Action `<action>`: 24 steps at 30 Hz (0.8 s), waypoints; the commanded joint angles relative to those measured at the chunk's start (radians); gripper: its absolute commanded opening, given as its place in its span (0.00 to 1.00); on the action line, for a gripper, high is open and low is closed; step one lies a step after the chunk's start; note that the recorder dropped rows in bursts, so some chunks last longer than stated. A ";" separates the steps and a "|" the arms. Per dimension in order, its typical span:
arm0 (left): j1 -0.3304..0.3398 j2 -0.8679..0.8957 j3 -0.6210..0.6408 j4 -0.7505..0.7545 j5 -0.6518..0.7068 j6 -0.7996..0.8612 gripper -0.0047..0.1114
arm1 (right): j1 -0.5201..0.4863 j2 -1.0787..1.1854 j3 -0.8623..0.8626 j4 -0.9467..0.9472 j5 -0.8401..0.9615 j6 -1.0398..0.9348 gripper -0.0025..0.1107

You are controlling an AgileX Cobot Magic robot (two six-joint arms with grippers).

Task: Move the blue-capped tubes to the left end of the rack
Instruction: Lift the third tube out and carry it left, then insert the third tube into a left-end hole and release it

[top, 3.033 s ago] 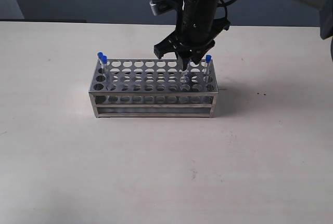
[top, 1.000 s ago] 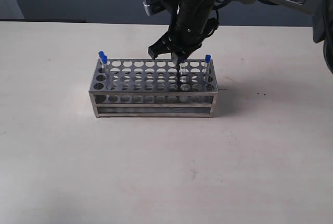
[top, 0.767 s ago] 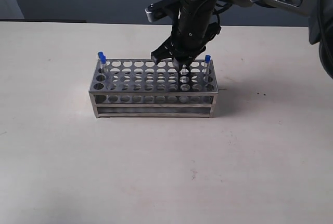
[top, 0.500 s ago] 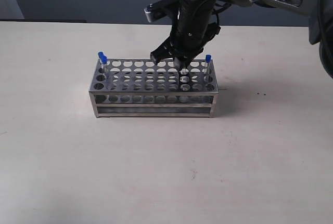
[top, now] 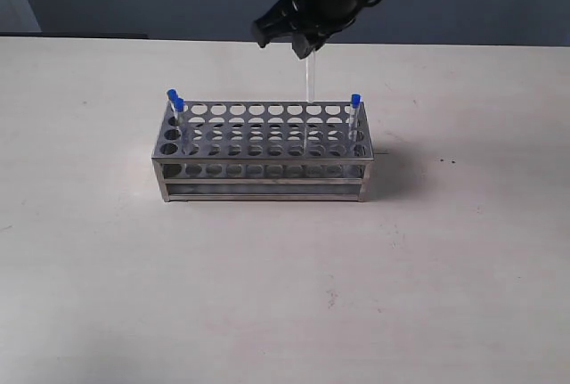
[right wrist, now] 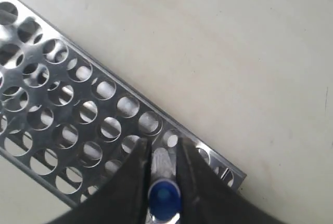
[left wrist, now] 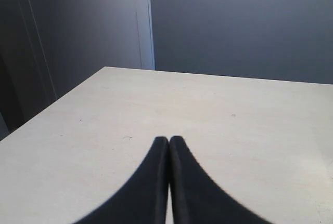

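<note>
Jaws of the right gripper (top: 305, 43) are closed on 1 blue-capped tube (top: 311, 77) at its cap, long axis vertical, tip near the rack (top: 263, 170) top. The rack's left end, holding 2 capped tubes (top: 178, 106), lies toward 8 o'clock; 1 right-end tube (top: 355, 105) stands near 4 o'clock. Left gripper (left wrist: 169, 146) is closed, empty.

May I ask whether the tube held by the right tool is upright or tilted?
Upright: the blue-capped tube hangs vertically from the right tool over the rack.

rack (top: 264, 168): polished perforated metal | tube (top: 311, 79): clear, glossy | cap (right wrist: 164, 197): smooth blue plastic | table (top: 267, 295): matt, pale, faintly scuffed
</note>
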 commanded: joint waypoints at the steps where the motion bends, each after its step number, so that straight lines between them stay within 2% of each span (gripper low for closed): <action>1: -0.006 0.003 0.004 -0.005 -0.011 -0.002 0.04 | 0.027 -0.030 0.001 0.005 -0.026 -0.011 0.02; 12: -0.006 0.003 0.004 -0.005 -0.011 -0.002 0.04 | 0.146 -0.003 -0.003 0.189 -0.215 -0.155 0.02; 24: -0.006 0.003 0.004 -0.005 -0.011 -0.002 0.04 | 0.182 0.175 -0.244 0.232 -0.076 -0.168 0.02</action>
